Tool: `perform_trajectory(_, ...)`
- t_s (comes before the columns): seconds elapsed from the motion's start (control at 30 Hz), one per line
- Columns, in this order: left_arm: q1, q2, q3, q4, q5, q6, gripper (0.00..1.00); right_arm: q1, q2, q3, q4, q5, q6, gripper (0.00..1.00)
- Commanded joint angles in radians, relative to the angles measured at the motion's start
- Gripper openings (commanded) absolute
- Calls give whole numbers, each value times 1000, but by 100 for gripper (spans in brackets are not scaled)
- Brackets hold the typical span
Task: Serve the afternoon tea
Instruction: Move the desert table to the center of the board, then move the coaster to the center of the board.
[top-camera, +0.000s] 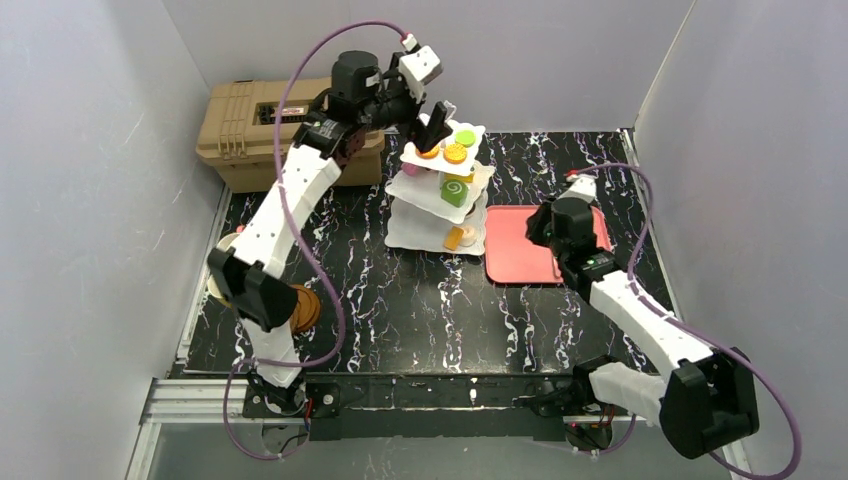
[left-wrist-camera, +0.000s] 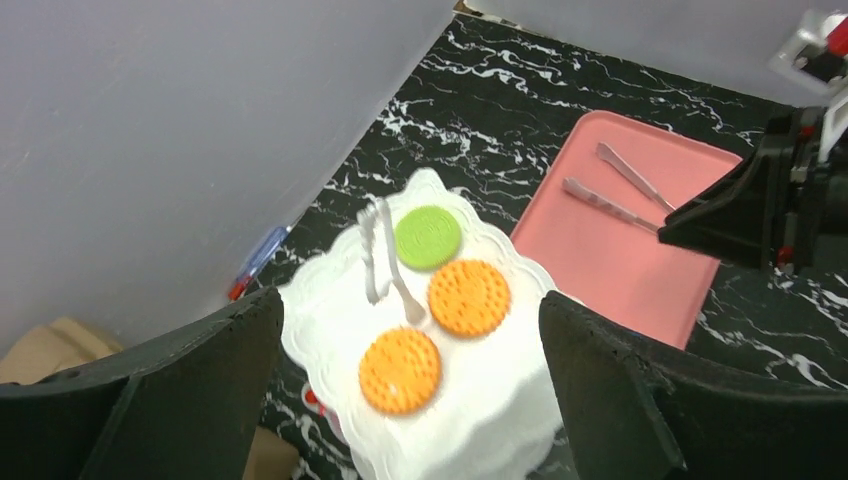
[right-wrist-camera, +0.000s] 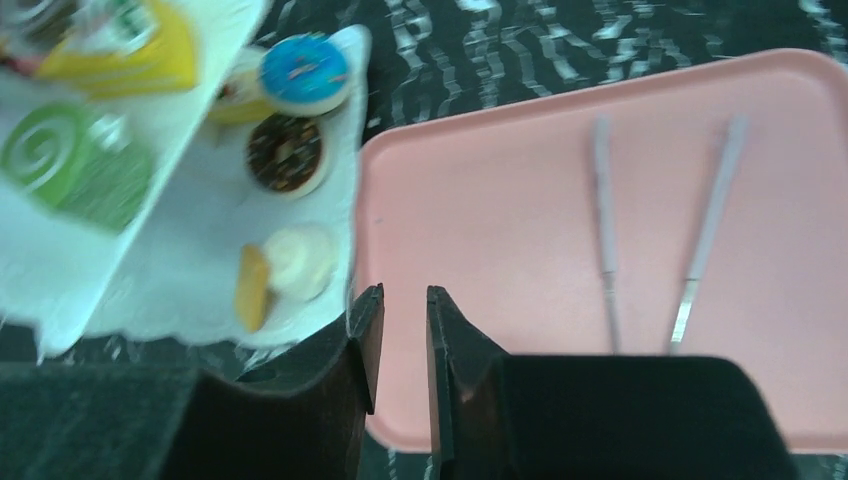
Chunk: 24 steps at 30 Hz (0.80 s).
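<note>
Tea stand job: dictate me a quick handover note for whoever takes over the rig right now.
Left gripper: open, empty, above the top tier of the three-tier stand.
Right gripper: slightly open, empty, over the near edge of the pink tray.
Stand: upright mid-table, loaded with pastries; two thin utensils lie on the tray beside it.
Done: stand is on the table, no gripper on it.
Left, likely: cups and saucers; none laid out by the stand.

Stand (top-camera: 410, 232) and pink tray (top-camera: 520, 250) block mid-table, tan case (top-camera: 240, 120) the far-left corner; the near tabletop (top-camera: 430, 310) lies bare
</note>
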<state>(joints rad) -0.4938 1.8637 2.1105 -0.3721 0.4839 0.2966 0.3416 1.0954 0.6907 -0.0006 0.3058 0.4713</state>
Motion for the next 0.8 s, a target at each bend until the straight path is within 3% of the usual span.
perform_trajectory(0.0,18,-234,-58,-163,-51,1,98,188,-35,1,2,53,37,34)
perform_trajectory(0.2,197,-408,-147,-358,-51,-89,98,581,73,56,21,202,64,53)
perform_trajectory(0.37,407,-530,-259,-491,39,18,98,812,294,213,94,179,-21,69)
perform_trajectory(0.5,632,-546,-311,-653,192,128,98,883,507,384,161,15,-133,86)
perform_trajectory(0.6,770,-549,-374,-681,241,166,98,887,693,551,163,-110,-168,94)
perform_trajectory(0.77,917,-574,-427,-659,299,160,98,895,951,827,142,-221,-183,98)
